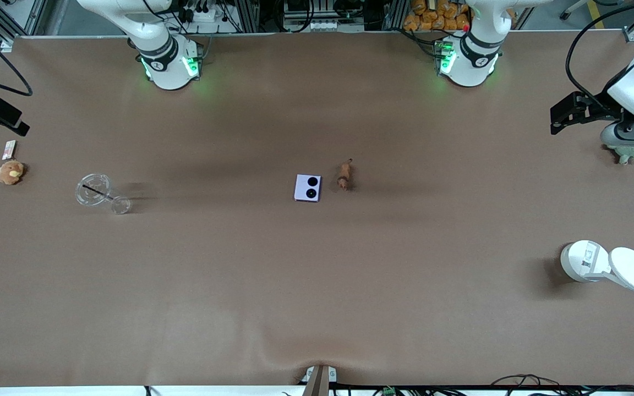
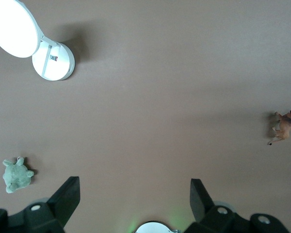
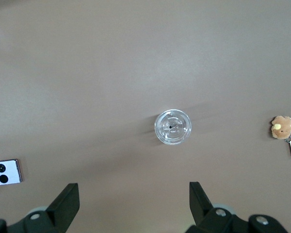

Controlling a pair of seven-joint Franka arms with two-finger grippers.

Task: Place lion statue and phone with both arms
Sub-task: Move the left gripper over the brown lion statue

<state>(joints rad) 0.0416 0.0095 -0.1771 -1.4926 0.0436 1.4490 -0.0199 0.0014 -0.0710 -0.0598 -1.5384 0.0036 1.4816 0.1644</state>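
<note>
Front view: matte brown table (image 1: 317, 286); the phone (image 1: 307, 187), a flat near-square lavender slab with two black camera circles, lies mid-table, and the lion statue (image 1: 344, 175), a slim orange-brown figurine, sits just beside it at about its 2 o'clock, not touching. A clear plastic cup (image 1: 97, 191) standing upright and a tan plush toy (image 1: 10, 172) sit toward the right arm's end; a white round-based stand (image 1: 584, 260) with a disc raised on an arm and a green plush toy (image 1: 629, 154) sit toward the left arm's end. The left gripper (image 1: 562, 116) hangs over that end, fingers apart, empty. Left wrist view: left gripper (image 2: 135, 194) jaws wide, nothing between; lion statue, white stand and green plush below. Right wrist view: right gripper (image 3: 134, 194) spread wide, empty, above the cup; phone near frame edge.
</note>
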